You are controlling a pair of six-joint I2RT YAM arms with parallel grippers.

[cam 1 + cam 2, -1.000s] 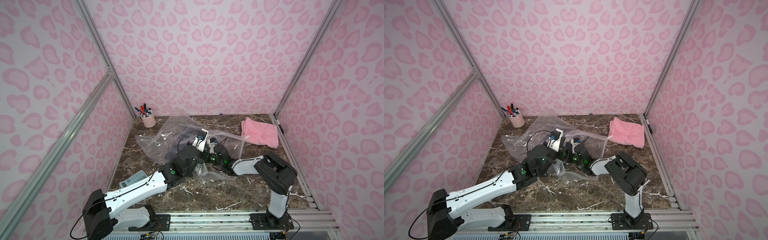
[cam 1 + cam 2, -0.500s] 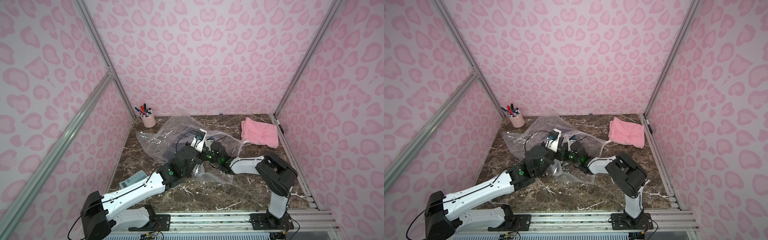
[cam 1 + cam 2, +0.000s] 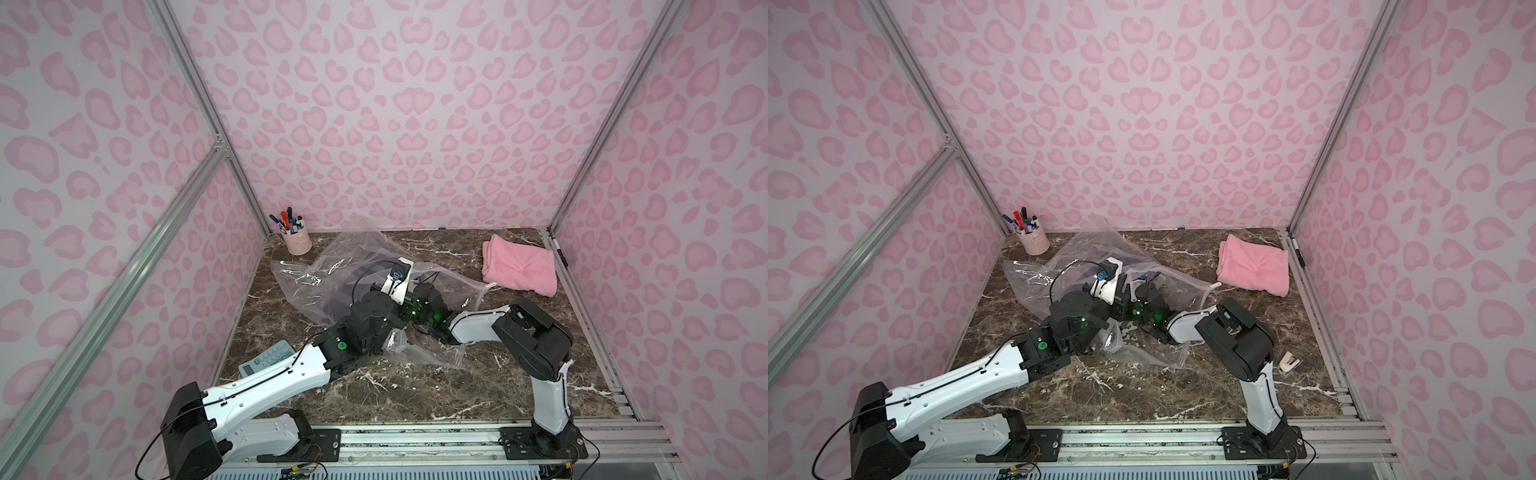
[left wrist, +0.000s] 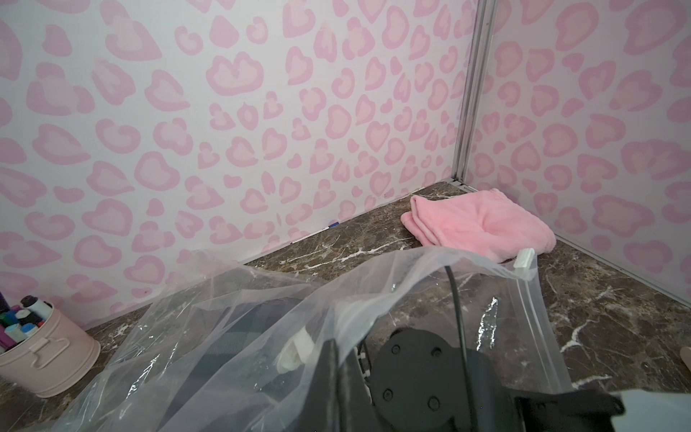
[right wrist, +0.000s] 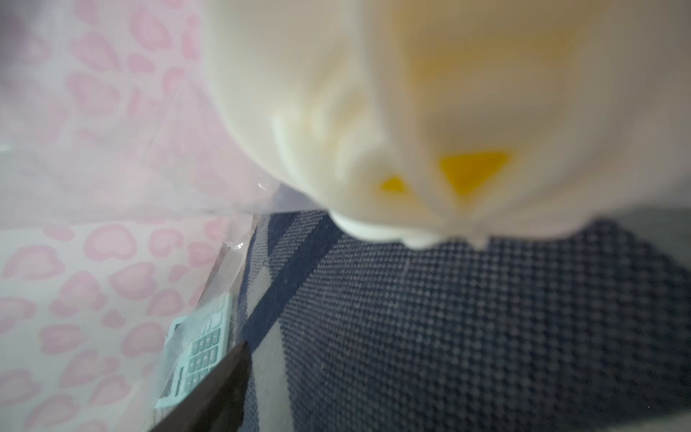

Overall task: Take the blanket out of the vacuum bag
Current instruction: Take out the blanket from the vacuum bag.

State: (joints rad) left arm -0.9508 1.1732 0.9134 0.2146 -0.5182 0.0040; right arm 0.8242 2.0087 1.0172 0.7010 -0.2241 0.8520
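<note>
Reach-in step is being worked; withdrawal is not yet begun. The vacuum bag is lying crumpled over the middle of the table, and the blanket, a dark blue checked weave, is being seen wholly inside the bag, flat under its upper film. The left gripper is being held at the bag's mouth with jaws closed, apparently on a fold of the upper film just inside the zip-seal edge, so that the mouth is being propped open. The right gripper is being held inside the bag, close above the blanket. Its jaws are being read as wide, with no cloth between them, though only one dark finger is showing in the right wrist view. A blurred cream shape is blocking much of that view and cannot be identified. Next move, as judged: the right jaws are to be lowered and closed on a thick fold, then the blanket is to be drawn out through the mouth.
</note>
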